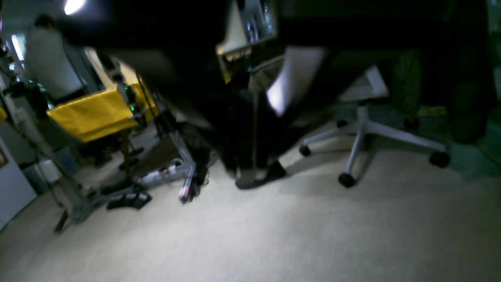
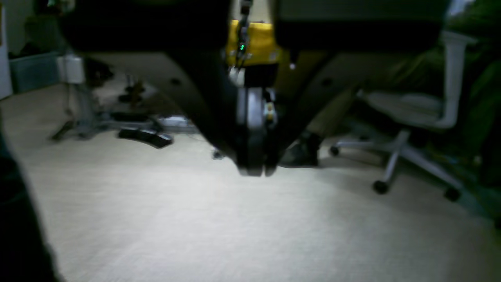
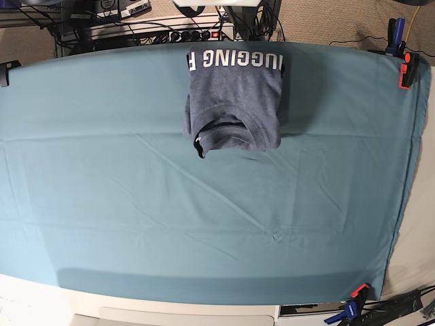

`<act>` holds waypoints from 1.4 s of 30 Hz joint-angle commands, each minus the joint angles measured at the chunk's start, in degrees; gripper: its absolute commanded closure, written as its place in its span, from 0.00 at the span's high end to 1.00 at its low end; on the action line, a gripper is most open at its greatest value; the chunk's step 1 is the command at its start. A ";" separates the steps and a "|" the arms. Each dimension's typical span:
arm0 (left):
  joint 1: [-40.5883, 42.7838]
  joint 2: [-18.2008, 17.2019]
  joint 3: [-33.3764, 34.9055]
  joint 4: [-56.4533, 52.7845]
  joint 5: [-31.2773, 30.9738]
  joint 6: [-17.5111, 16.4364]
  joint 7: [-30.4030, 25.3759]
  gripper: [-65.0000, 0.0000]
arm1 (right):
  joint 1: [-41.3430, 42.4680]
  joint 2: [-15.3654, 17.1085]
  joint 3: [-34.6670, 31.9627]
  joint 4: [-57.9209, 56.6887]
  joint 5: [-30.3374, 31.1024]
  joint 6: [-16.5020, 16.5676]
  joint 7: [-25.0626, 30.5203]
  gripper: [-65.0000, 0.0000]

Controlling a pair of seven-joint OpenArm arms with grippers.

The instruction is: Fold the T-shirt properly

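- Beige carpet fills the left wrist view, which looks out across the room rather than down at the desk. The left tool (image 1: 250, 117) shows only as a dark, blurred mass at the top and middle; its fingers look pressed together with nothing between them. I judge the still-moving arm is drawn back, since no cloth is in sight. One white swivel chair (image 1: 364, 129) stands on the carpet, one yellow-draped stand (image 1: 94, 113) sits at left, and one person's back (image 1: 49, 66) shows far left.
- Right wrist view: the right tool (image 2: 254, 168) hangs centre frame, its fingers closed flat against each other and empty. It also faces the floor and room, so it too seems retired from the work. One white chair (image 2: 411, 113) is at right.
- Base view, looking down: one T-shirt (image 3: 233, 102), heathered blue-grey, lies folded into a compact rectangle at the far middle of the teal desk cloth (image 3: 204, 224). White lettering runs along its far edge, and the neck opening faces the near side. Neither arm appears over the desk.
- Judging by the tidy stack and absent arms, the fold looks finished.
- Three clamps are visible pinning the cloth, presumably to hold it taut: one at the far right (image 3: 406, 68), one at the near right (image 3: 352, 307), and one at the far left (image 3: 8, 68).
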State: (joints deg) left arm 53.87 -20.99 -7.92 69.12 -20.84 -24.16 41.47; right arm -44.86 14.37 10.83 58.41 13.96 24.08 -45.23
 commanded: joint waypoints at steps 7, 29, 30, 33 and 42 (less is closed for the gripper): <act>-9.14 0.07 4.33 -11.72 1.01 -0.20 -2.54 0.00 | 7.65 1.31 -0.07 -19.04 -0.35 0.28 16.65 0.00; -37.40 9.79 19.65 -39.98 7.10 14.12 -20.76 0.00 | 30.47 -6.60 -9.60 -37.11 -3.48 -16.09 39.71 0.00; -38.73 10.71 19.65 -41.22 7.13 14.12 -21.62 0.00 | 30.80 -7.08 -9.60 -37.09 -2.93 -16.63 39.91 0.00; -42.27 13.11 19.65 -43.98 7.13 15.32 -23.71 0.00 | 31.69 -7.89 -9.60 -37.09 -1.73 -16.63 39.95 0.00; -44.87 16.52 19.65 -45.40 7.78 27.61 -33.00 0.00 | 34.01 -8.68 -9.60 -37.16 0.31 -21.29 37.55 0.00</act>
State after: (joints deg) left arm 8.69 -4.29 11.66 23.68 -13.08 3.22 8.32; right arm -10.79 5.50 1.10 21.19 13.78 2.61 -7.86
